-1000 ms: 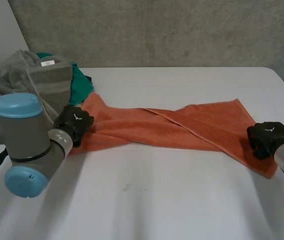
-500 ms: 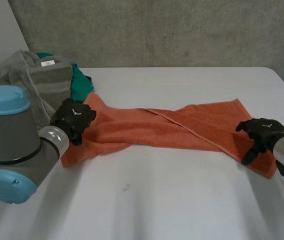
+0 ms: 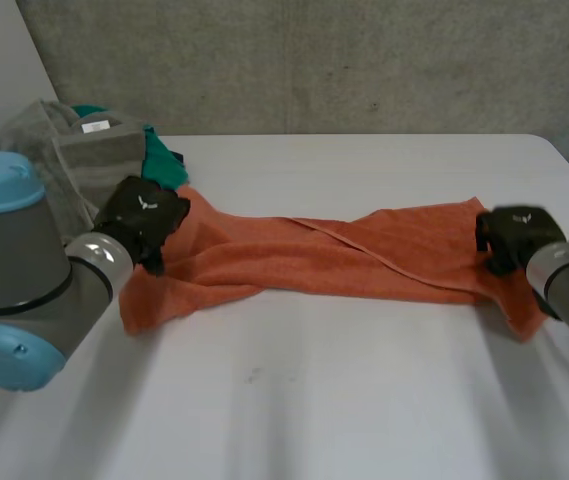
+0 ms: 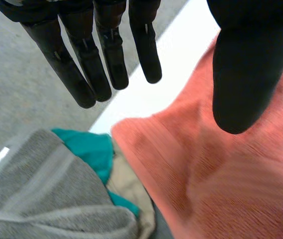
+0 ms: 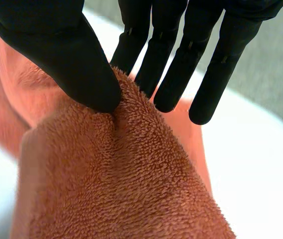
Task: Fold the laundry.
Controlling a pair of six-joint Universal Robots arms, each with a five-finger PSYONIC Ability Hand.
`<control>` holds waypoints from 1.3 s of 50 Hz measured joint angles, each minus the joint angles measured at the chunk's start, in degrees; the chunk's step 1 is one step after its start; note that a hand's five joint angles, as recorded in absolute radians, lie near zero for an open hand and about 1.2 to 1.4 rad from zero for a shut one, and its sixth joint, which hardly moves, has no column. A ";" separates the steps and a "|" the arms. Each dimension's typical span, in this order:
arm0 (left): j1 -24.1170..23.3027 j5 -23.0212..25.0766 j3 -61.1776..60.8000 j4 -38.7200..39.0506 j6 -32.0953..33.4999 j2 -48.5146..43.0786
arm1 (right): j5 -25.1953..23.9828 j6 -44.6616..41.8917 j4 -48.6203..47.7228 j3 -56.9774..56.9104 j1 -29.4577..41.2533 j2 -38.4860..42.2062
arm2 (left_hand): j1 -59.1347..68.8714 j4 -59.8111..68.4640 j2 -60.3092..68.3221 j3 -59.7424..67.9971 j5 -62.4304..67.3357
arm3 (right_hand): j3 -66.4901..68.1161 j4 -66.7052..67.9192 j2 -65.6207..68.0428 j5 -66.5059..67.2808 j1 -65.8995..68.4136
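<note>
An orange towel [image 3: 364, 255] lies stretched and twisted across the white table [image 3: 314, 400]. My left hand [image 3: 142, 215] hovers over the towel's left end, near the far corner. In the left wrist view its fingers [image 4: 106, 55] are straight and the thumb stands apart above the orange towel [image 4: 231, 184], holding nothing. My right hand [image 3: 512, 235] is at the towel's right end. There its thumb [image 5: 61, 45] and fingers pinch a raised fold of the orange towel [image 5: 121, 189].
A pile of laundry sits at the table's far left corner: a grey towel [image 3: 94, 160] with a green cloth [image 3: 162, 165] beside it, close to my left hand. A concrete wall runs behind the table.
My left hand let go of the towel's left end and rose toward the pile. My right hand opened, moved toward the far edge, then shut on the towel's right end.
</note>
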 measured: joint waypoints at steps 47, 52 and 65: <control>-11.70 -5.56 53.57 -9.24 -19.06 -16.38 | -7.01 14.31 18.24 -27.35 1.59 -12.96 | 31.17 33.63 33.62 33.07 31.32 | 0.37 0.22 0.00 0.43 0.00; -12.96 -7.53 50.03 -5.33 -17.13 -8.49 | -3.38 14.22 15.40 -32.93 2.32 -9.56 | 31.17 33.64 33.62 33.08 31.32 | 0.37 0.22 0.00 0.43 0.00; -21.50 -18.92 17.82 -1.43 -13.59 0.39 | -6.59 10.99 11.05 -18.93 3.12 -8.09 | 31.17 33.80 33.77 33.22 32.54 | 0.37 0.22 0.00 1.21 0.00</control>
